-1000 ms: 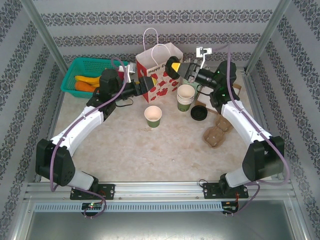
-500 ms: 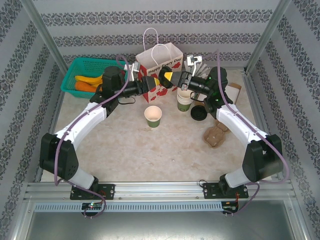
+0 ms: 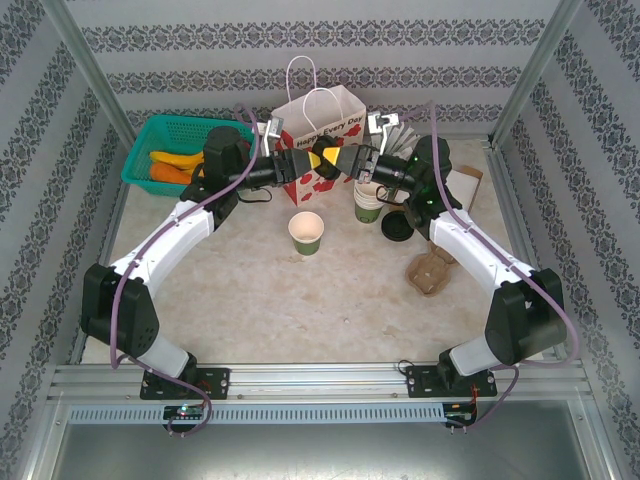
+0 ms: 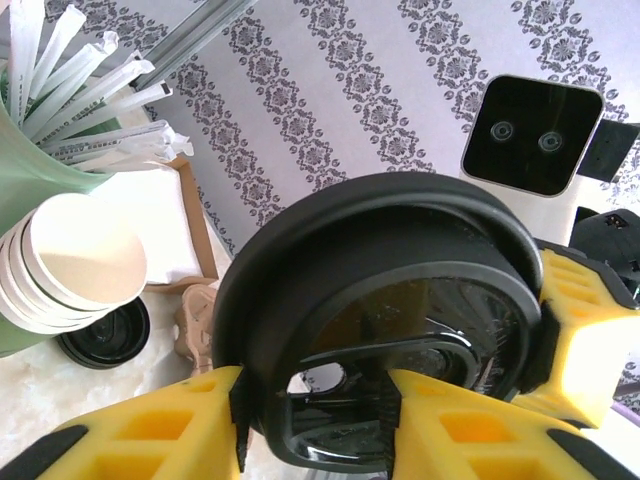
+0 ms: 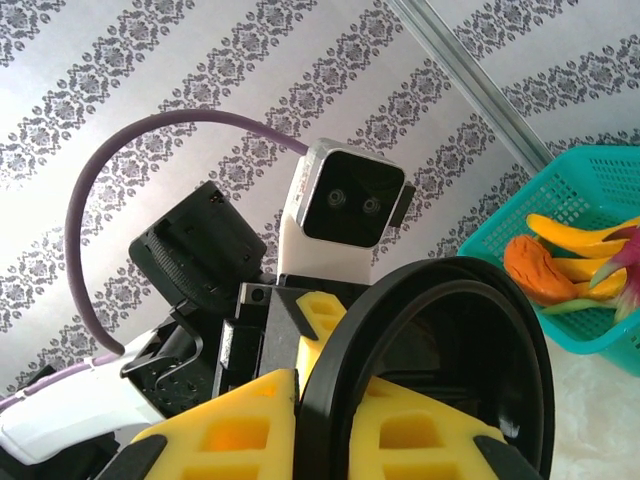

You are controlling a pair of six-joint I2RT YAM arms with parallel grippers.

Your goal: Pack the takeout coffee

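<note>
Our right gripper (image 5: 320, 430) is clamped on the black lid (image 4: 380, 230), raised before the paper bag (image 3: 320, 110), seemingly for a hand-over. The left gripper (image 4: 315, 410) has its jaws flanking the rim, though we cannot tell if they pinch. The takeout coffee (image 3: 306, 232), dark green outside and cream inside, stands lidless on the table (image 3: 250, 290) just on the near side of the bag.

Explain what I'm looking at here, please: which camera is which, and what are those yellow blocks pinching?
Two robot arms are bolted at the near edge of the table. The wide picture looks down from above and behind; the close-ups come from wrist cameras. The yellow blocks are end effector fingers. The right end effector clamps a black lid; the left end effector flanks the same lid, grip unclear. On the table: an open green cup, stacked cream cups, a paper bag, a teal basket.
</note>
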